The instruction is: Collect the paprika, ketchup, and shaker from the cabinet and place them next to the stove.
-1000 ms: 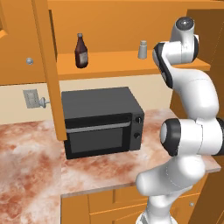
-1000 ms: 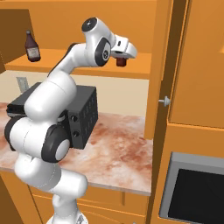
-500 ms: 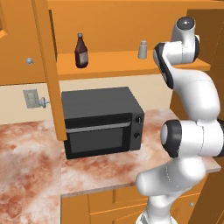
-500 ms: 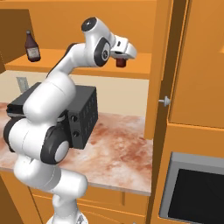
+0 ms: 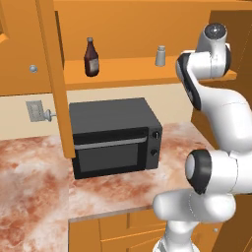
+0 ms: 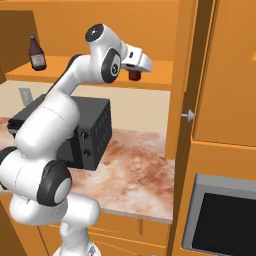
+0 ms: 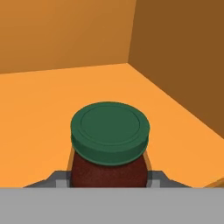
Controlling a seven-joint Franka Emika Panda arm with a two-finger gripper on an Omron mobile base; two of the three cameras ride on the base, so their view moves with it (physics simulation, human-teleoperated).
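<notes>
Three jars and bottles sit up in the orange wooden cabinet (image 5: 147,29), which takes the whole top of the left base view, its open door (image 5: 54,74) hanging down at upper left. Below it the marbled reddish table (image 5: 34,182) runs across the lower left, carrying a black boxy microwave (image 5: 113,135) at centre. In the right base view a tall orange cupboard (image 6: 225,100) fills the right side, a small silver knob (image 6: 188,116) on its edge and a dark oven window (image 6: 225,225) at lower right.

On the cabinet's shelf (image 5: 128,74), the ketchup (image 5: 90,57) stands upright toward the upper left of the left base view, and the shaker (image 5: 160,55) stands upright well apart from it, upper centre, close to the arm's upper link.

Up at the top centre of the right base view, the gripper (image 6: 134,75) reaches in over the shelf with the paprika (image 6: 134,75) between its fingers. From the hand view the jar's green lid (image 7: 110,131) sits at lower centre with the dark brown body below, and a grey fingertip (image 7: 61,177) presses each side, so the gripper is partly closed and clamped on the jar. Whether the jar's base touches the shelf floor I cannot tell. The cabinet's inner corner shows in the upper right of that view.
</notes>
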